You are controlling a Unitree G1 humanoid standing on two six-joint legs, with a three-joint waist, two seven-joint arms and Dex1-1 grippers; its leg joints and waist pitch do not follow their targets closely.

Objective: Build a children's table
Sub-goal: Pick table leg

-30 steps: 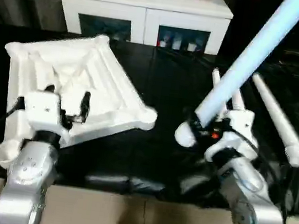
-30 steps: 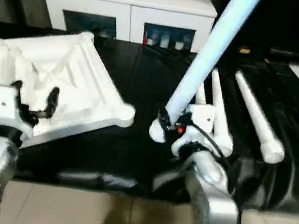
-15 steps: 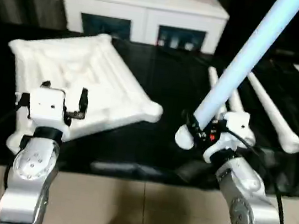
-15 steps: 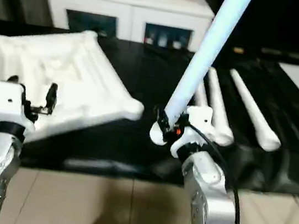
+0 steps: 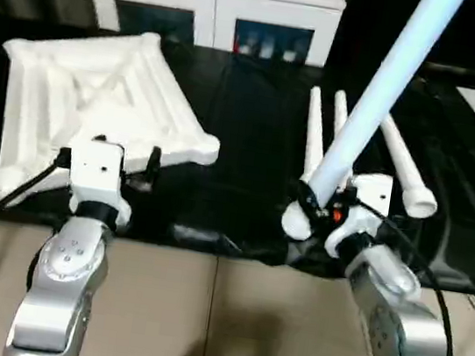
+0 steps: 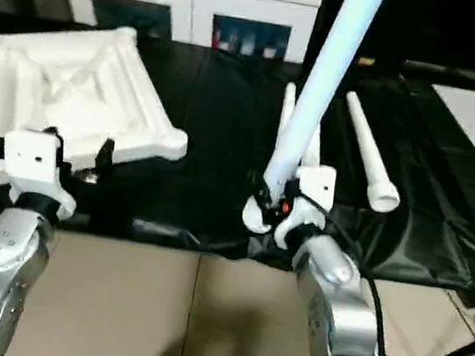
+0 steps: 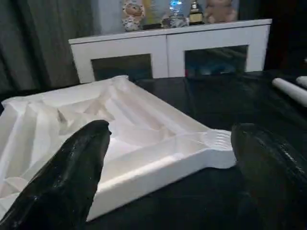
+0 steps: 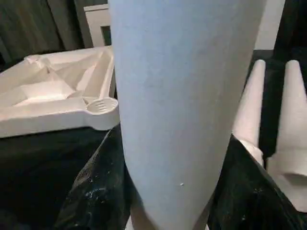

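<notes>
My left gripper [image 5: 109,156] has drawn back off the tabletop [image 5: 96,114] to the bench's [image 5: 256,110] near edge, fingers spread and empty, while my right gripper [image 5: 317,209] still pinches one leg [image 5: 380,92] upright near three legs [image 5: 318,136] lying flat.

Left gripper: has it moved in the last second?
Yes. The left gripper has drawn back toward the robot, judged against the tabletop.
</notes>
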